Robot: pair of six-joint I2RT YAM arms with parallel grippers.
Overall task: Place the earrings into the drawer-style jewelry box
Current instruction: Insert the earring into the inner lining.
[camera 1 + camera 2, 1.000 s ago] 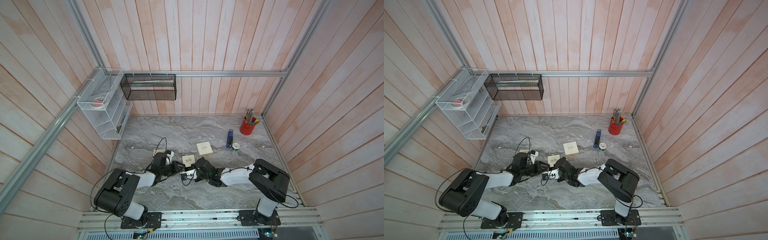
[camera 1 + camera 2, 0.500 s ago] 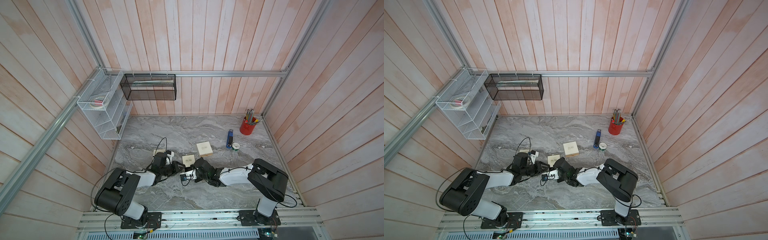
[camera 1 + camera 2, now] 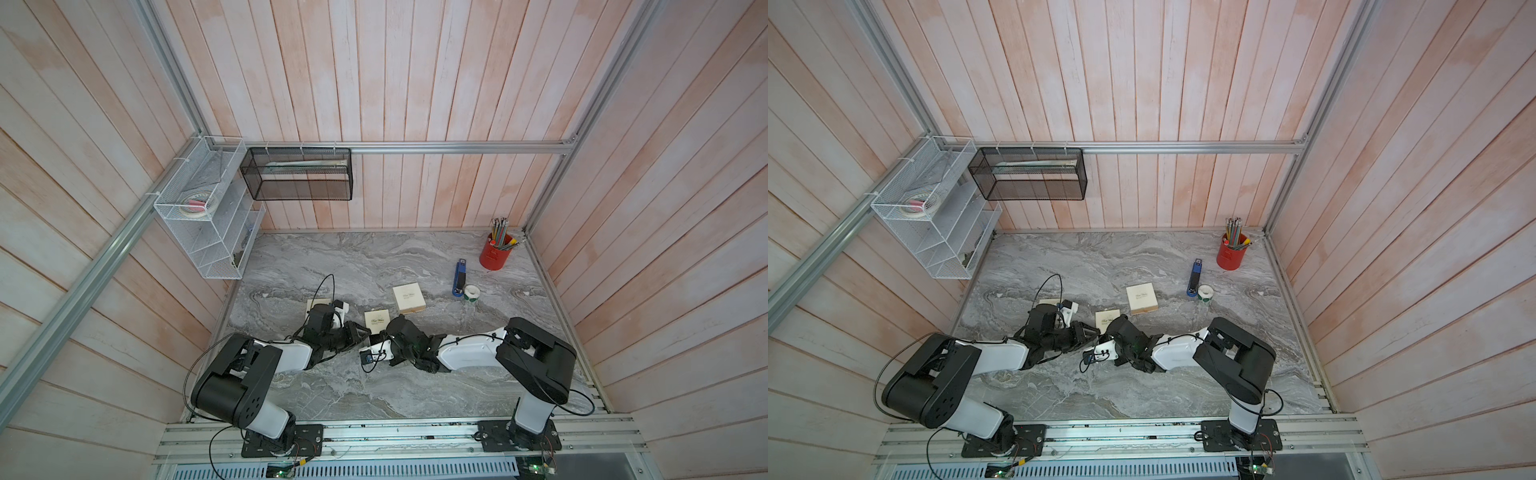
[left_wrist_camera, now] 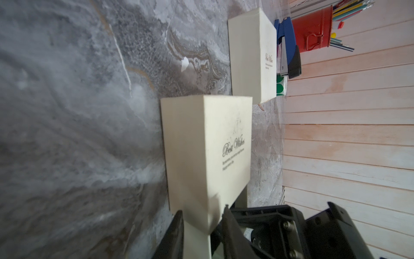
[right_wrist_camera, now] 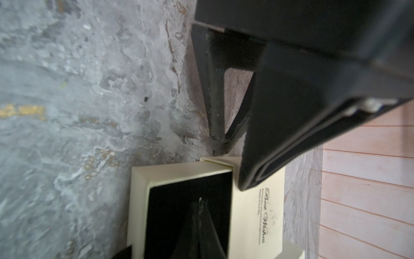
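The cream jewelry box (image 3: pixel 377 321) (image 3: pixel 1106 319) lies near the table's front with its black-lined drawer (image 5: pixel 168 213) pulled out of the sleeve (image 4: pixel 201 145). My left gripper (image 4: pixel 201 217) (image 3: pixel 360 331) is part open on the box's end. My right gripper (image 5: pixel 200 201) is shut, with its tips over the drawer's black lining. A tiny silvery piece, the earring (image 5: pixel 200 198), glints at the tip. In both top views the right wrist (image 3: pixel 401 334) (image 3: pixel 1125 330) hides the drawer and the fingertips.
A second cream box (image 3: pixel 408 297) sits farther back. A blue stapler (image 3: pixel 459 277), a tape roll (image 3: pixel 471 293) and a red pencil cup (image 3: pixel 496 253) stand at the back right. A white wire rack (image 3: pixel 208 216) and a black mesh basket (image 3: pixel 297 174) hang on the walls.
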